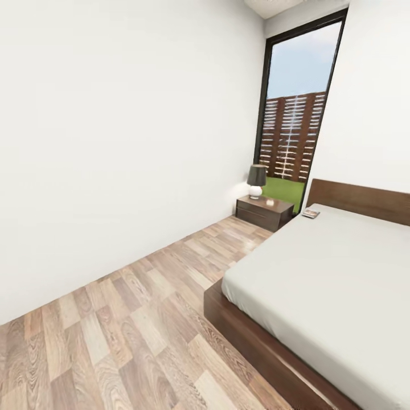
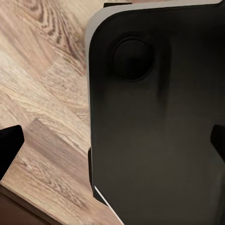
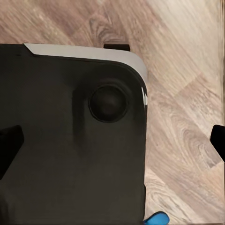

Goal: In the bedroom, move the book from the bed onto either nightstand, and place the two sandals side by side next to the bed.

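Floor: brown-grey wood planks fill the head view from 9 to 6 o'clock, running along a bare white wall.
Window: tall and dark-framed, at about 1 o'clock, with a slatted fence and grass outside.
Nightstand: a low dark box with drawer fronts, just right of centre, under the window; a lamp stands on its far half, so the near half of the top is bare.
Book: lies flat on the corner of the mattress next to the headboard, at about 2 o'clock, near the nightstand. It is too small to read; its long axis seems to run along the bed's length, towards the headboard.
Bed: grey mattress on a dark frame, from 2 to 5 o'clock.
Sandal: a bright blue sliver on the floor beside the robot's dark base, seen in the right wrist view; its direction cannot be judged.
Left gripper: dark fingertips at both edges of its wrist view, spread apart, nothing between them.
Right gripper: the same, spread apart and empty.
Step in hand: likely the approach to the book.
Doing it well: drive up the aisle between wall and bed, stop beside the mattress corner, take the book by an edge, and set it on the bare near half, clear of the lamp.
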You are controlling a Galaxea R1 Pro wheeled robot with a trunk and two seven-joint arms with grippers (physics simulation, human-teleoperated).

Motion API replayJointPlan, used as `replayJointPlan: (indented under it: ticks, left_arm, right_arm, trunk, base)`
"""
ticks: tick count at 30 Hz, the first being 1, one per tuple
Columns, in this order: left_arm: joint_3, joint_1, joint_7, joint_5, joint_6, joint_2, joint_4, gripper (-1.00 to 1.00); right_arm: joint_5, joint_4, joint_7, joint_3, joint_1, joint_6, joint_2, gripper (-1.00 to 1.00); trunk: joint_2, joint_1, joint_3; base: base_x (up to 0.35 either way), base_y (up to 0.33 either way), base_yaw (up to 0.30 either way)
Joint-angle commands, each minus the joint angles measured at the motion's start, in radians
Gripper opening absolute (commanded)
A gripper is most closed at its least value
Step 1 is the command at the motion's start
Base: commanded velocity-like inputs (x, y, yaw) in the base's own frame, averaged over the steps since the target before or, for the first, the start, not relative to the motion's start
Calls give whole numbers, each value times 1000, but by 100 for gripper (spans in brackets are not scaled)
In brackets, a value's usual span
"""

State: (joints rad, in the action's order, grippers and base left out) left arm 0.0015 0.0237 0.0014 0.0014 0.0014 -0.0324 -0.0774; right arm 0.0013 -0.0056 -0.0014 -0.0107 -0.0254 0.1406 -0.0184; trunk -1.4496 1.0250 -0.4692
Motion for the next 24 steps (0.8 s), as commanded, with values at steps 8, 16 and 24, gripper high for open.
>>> replayJointPlan:
  ticks: [8, 16, 24]
  left_arm:
    - [0, 1, 0, 0, 0, 0, -2, 100]
    - [0, 1, 0, 0, 0, 0, -2, 100]
    - [0, 1, 0, 0, 0, 0, -2, 100]
  right_arm:
    - [2, 1, 0, 1, -1, 8, -5, 100]
    - [-2, 2, 0, 4, -1, 6, -5, 100]
    - [-7, 2, 11, 2, -1, 10, 3, 100]
  trunk:
    - [0, 0, -1]
    - [0, 0, 3]
    - [0, 0, 4]
  base:
    - [0, 0, -275]
    - [0, 0, -266]
    - [0, 0, -92]
